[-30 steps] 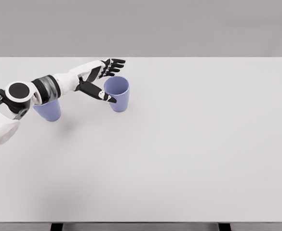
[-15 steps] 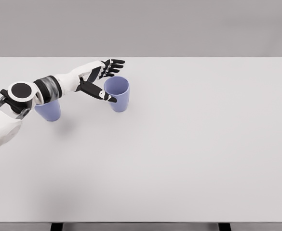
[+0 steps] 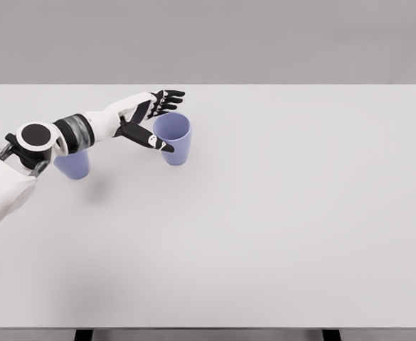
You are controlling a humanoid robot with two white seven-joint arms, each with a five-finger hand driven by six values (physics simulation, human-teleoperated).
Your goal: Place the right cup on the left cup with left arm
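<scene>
The left hand (image 3: 151,117) is reaching with spread fingers, holding nothing, beside the right cup (image 3: 173,138). The left cup (image 3: 73,164) is sitting near the table (image 3: 279,213)'s left edge, with open tabletop stretching rightward.

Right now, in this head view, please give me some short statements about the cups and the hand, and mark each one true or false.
1. Two blue cups stand upright on the white table. True.
2. The left hand is open beside the right cup, not closed on it. True.
3. The right cup is already stacked on the left cup. False: they stand apart.
4. The right arm reaches over the table. False: only the left arm shows.
5. The left forearm partly covers the left cup. True.
</scene>
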